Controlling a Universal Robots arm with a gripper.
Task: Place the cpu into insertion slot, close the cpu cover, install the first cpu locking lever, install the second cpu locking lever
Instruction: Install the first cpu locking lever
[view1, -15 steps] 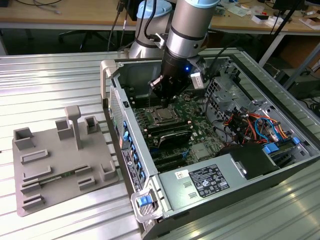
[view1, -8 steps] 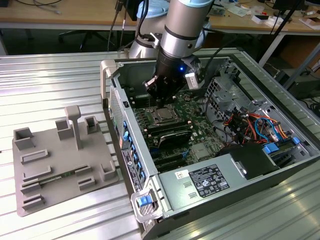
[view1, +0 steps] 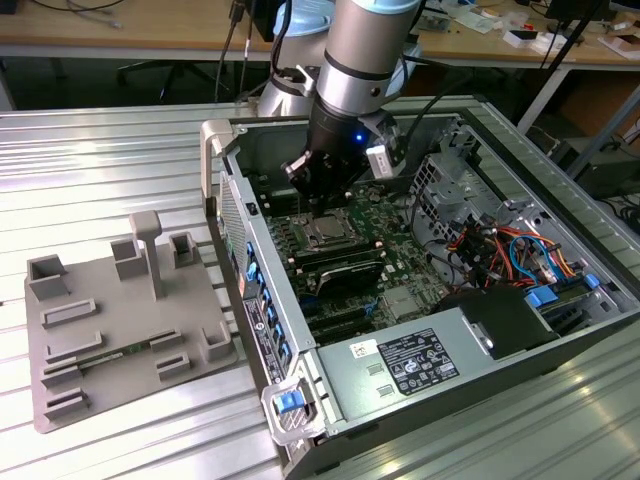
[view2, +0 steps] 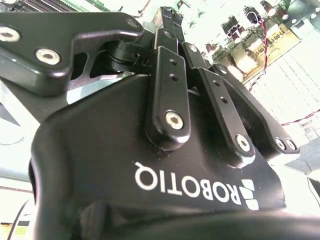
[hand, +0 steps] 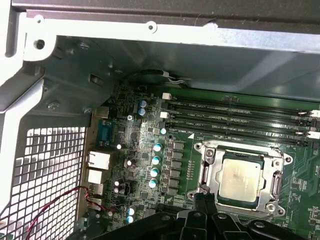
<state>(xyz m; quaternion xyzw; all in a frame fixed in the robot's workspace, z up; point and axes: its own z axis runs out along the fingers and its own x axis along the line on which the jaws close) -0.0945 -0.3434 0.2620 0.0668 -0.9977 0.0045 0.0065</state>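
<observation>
Silver-grey cpu (hand: 241, 181) seated in insertion slot (hand: 209, 176) (cpu cover (hand: 276, 184) down); gripper (hand: 206, 200) beside.

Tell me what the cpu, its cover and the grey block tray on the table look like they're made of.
The cpu: pale brushed metal lid, dull sheen. The cover: thin bright metal, glinting along its edges. The tray: matte grey, probably printed plastic, no shine.

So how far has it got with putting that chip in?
The chip already sits in its socket, and the silvery cover seems to lie flat around it. The claw hangs right at the socket's edge inside the case, holding nothing I can see. I can't tell whether either locking lever is latched, so that part looks unfinished.
</observation>
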